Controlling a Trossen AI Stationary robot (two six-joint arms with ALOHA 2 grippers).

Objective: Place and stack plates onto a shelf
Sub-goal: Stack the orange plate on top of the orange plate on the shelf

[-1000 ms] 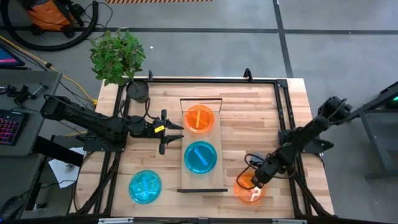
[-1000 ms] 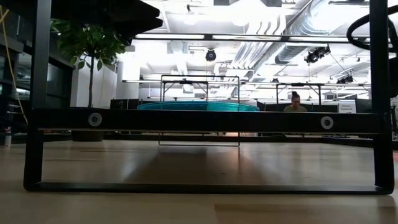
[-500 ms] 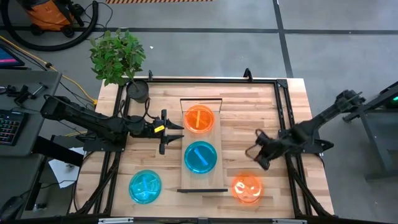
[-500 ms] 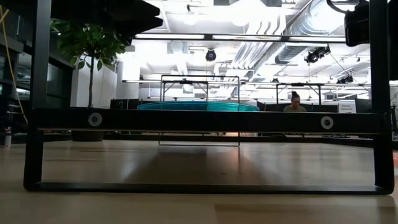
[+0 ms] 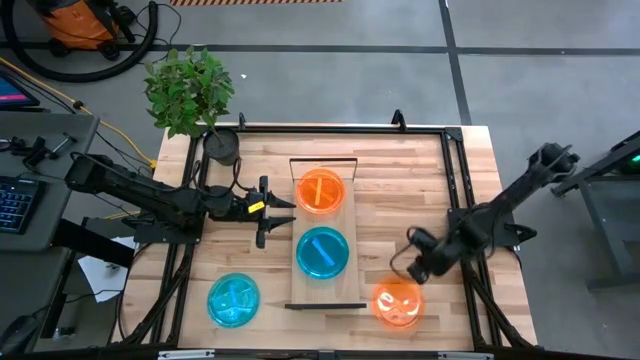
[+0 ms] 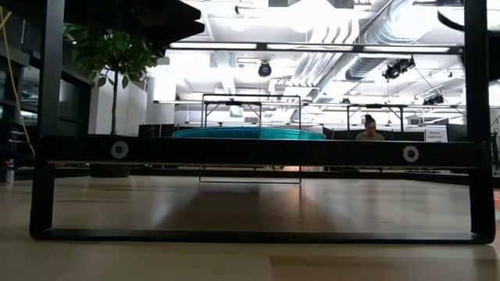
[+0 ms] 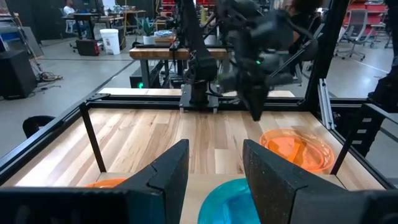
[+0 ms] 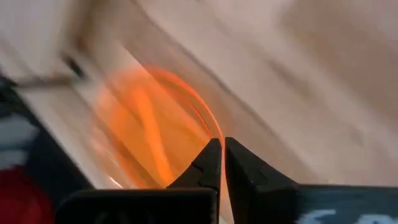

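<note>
At lower left of the high view, one cyan plate flat on the counter, apart from the shelf. Left of centre, the left tool beside the shelf's left edge, fingers spread, nothing between them. In the centre, the shelf, with an orange plate on its upper part and a cyan plate on the shelf below it. At lower right, another orange plate on the counter, just right of the shelf. Right above it, the right tool, clenched and without load.
</note>
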